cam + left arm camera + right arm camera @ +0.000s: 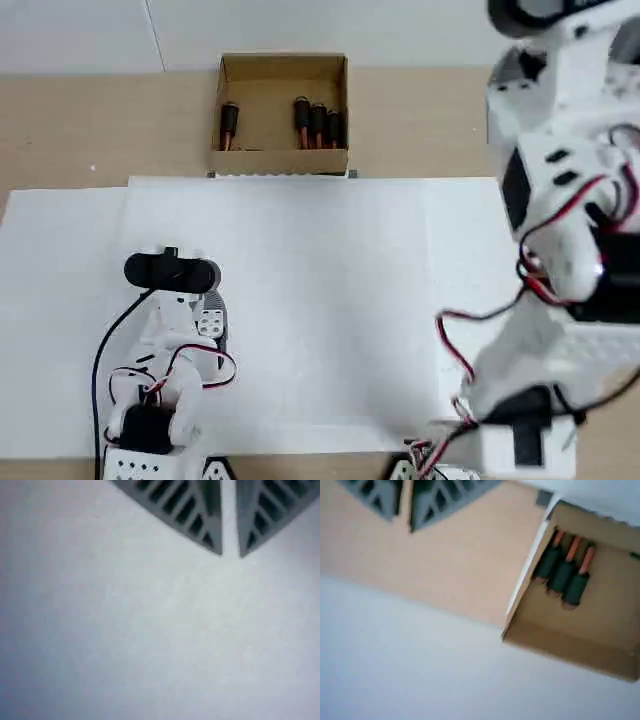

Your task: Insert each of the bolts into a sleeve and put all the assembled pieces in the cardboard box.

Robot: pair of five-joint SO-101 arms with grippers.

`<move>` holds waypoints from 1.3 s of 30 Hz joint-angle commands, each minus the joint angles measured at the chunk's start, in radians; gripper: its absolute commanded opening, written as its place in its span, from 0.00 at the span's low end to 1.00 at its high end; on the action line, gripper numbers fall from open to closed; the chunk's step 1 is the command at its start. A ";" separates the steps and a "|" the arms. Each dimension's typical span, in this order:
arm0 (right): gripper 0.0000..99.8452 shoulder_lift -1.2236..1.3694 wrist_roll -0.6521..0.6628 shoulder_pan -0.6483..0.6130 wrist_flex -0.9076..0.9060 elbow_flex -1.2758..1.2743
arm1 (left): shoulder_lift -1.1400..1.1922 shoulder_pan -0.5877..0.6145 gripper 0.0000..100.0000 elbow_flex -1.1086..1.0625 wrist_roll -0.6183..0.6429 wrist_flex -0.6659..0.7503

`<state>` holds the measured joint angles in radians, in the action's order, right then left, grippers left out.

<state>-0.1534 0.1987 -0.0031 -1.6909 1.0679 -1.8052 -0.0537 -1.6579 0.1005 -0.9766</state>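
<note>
Handling the assembled pieces [318, 124] ought to be simple: probably light, stiff and hard, yet round and so liable to roll (the smooth dark surface may slip between the pads). Best taken across the thick sleeve [563, 575], near its middle, rather than by the thin bolt [574, 547] that sticks out of it. Look like short black cylinders, each with an orange stem at one end. Number four, all lying flat inside the cardboard box [283, 160]: one alone toward 9 o'clock of the box floor, three side by side and touching toward 3 o'clock. Box standing at 12 o'clock of the white sheet [320, 300], just past its far edge, on the tan table [80, 130]. With four pieces boxed, task judged at or near its end.

Left gripper [230, 555]: empty, fingertips drawn together to a mere slit, close over the white sheet; left arm [165, 350] folded at about 7 o'clock of the sheet. Right gripper [404, 522]: likewise closed to a slit on nothing, above bare table beside the box; right arm [560, 260] raised at about 4 o'clock.
</note>
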 commanded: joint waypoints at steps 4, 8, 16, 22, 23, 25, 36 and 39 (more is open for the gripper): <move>0.00 -0.292 -0.123 0.010 0.004 -0.430 | -0.008 0.000 0.01 0.005 0.008 0.000; 0.00 -0.438 -0.218 0.010 0.005 -0.741 | -0.008 0.000 0.01 0.005 0.008 0.000; 0.00 -0.812 -0.275 0.007 0.228 -1.442 | -0.008 0.000 0.01 0.005 0.008 0.000; 0.00 -1.162 -0.264 0.004 0.476 -1.964 | -0.008 0.000 0.01 0.005 0.008 0.000; 0.00 -1.218 -0.264 0.004 0.506 -2.038 | -0.008 0.000 0.01 0.005 0.008 0.000; 0.00 -1.317 -0.264 0.004 0.552 -2.171 | -0.008 0.000 0.01 0.005 0.008 0.000; 0.00 -1.643 -0.272 0.010 0.582 -2.569 | -0.008 0.000 0.01 0.005 0.008 0.000; 0.00 -1.639 -0.273 0.010 0.585 -2.590 | -0.008 0.000 0.01 0.005 0.008 0.000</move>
<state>-1.7875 -0.0652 0.0015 -1.1278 -1.5159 -1.8052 -0.0537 -1.6579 0.1005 -0.9766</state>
